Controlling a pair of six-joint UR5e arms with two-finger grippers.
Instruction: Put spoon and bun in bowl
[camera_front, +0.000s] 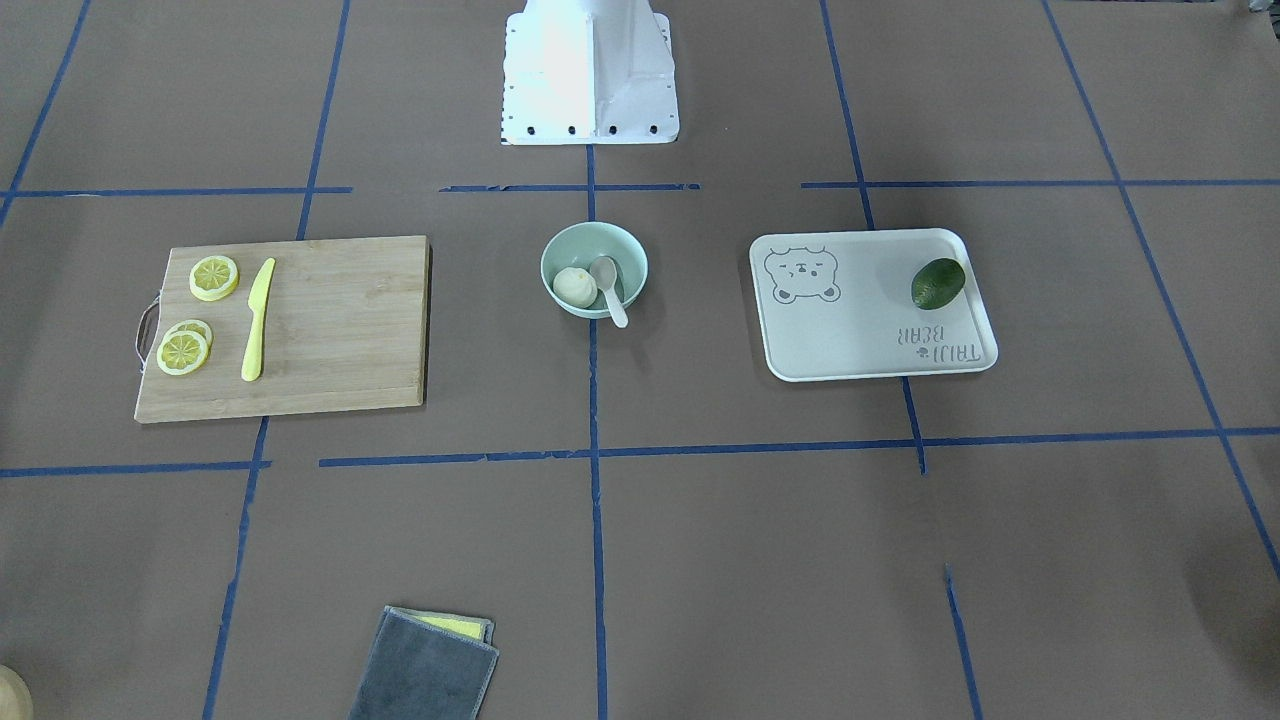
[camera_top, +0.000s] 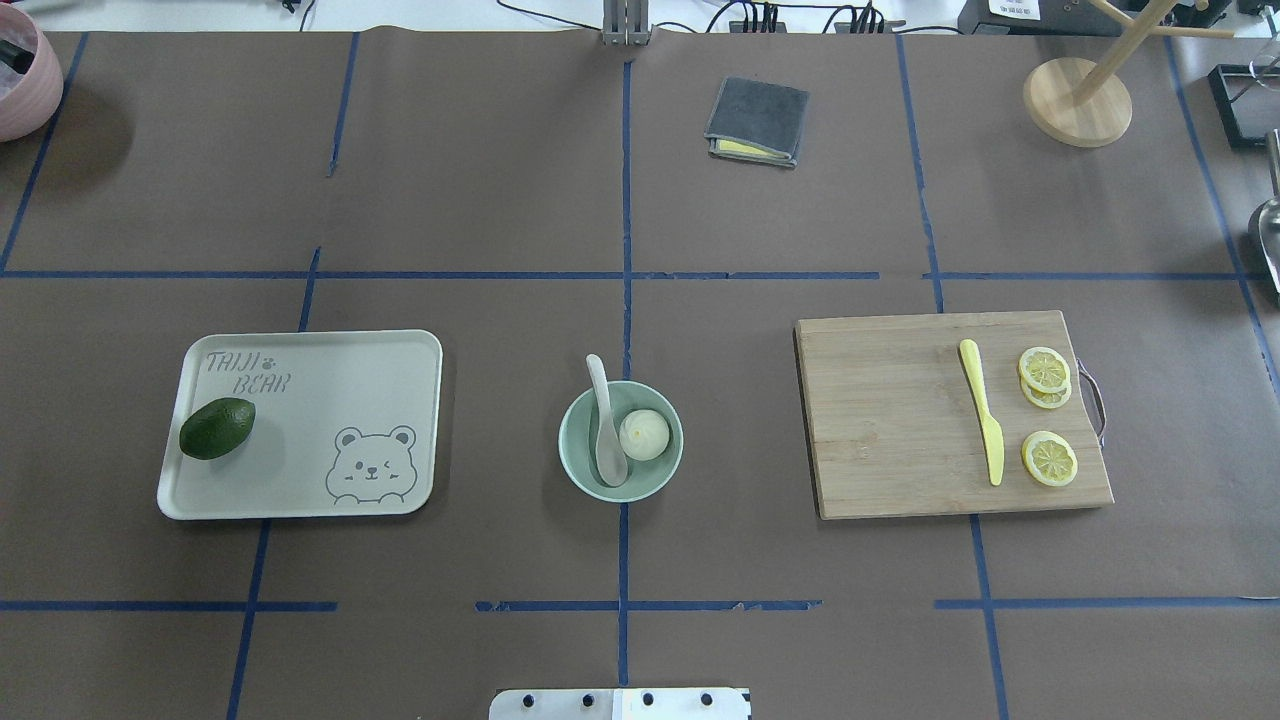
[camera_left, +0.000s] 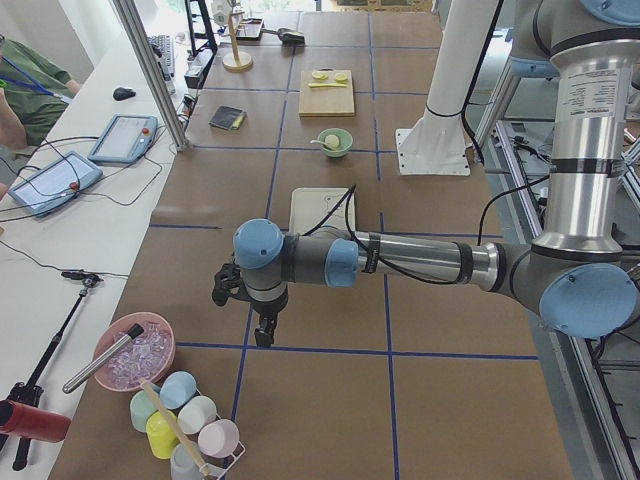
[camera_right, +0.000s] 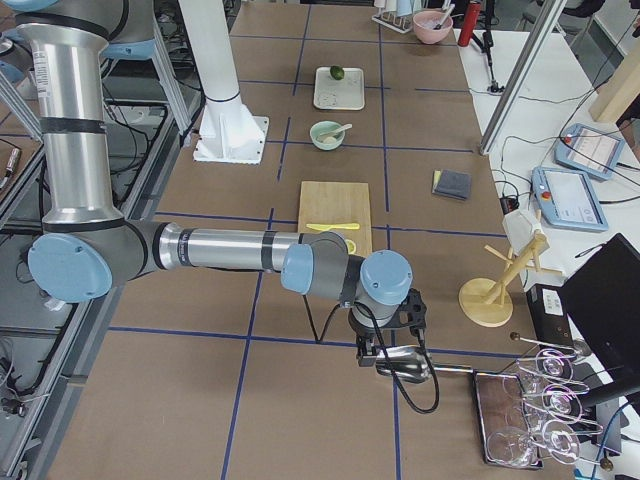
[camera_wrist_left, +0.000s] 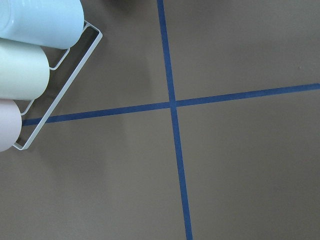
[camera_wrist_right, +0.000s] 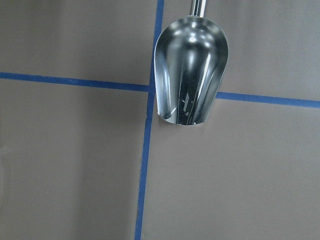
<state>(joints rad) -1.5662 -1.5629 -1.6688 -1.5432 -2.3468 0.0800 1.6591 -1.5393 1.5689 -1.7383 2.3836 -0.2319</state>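
left gripper (camera_left: 264, 338), exterior left view: it hangs fingers down over the brown table paper, left of frame centre and just above a blue tape line. whether the fingers are spread or closed cannot be told. a rack of pastel cups (camera_left: 190, 425) stands at lower left. the bowl (camera_left: 338, 150) sits far up the frame, well apart from this gripper.

exterior right view: the right gripper (camera_right: 385, 358) points down, low in the frame and right of centre, just over a metal scoop (camera_right: 405, 368). its finger spread cannot be told, nor whether it touches the scoop.

left wrist view: cups at upper left, a tape crossing at centre, no fingers in frame.

right wrist view: the scoop lies at upper centre over a tape crossing, no fingers in frame.

front-facing view: the bun (camera_front: 574, 287) lies inside the bowl at frame centre. the spoon (camera_front: 607, 285) is just beside it, scoop inside and handle over the lower rim. a cutting board (camera_front: 340, 320) with a yellow knife (camera_front: 258, 320) and lemon slices (camera_front: 214, 277) lies to the left. a tray (camera_front: 860, 330) carrying an avocado (camera_front: 938, 283) lies to the right.

overhead view: bun and spoon are in the bowl at centre, with the handle over the upper-left rim.
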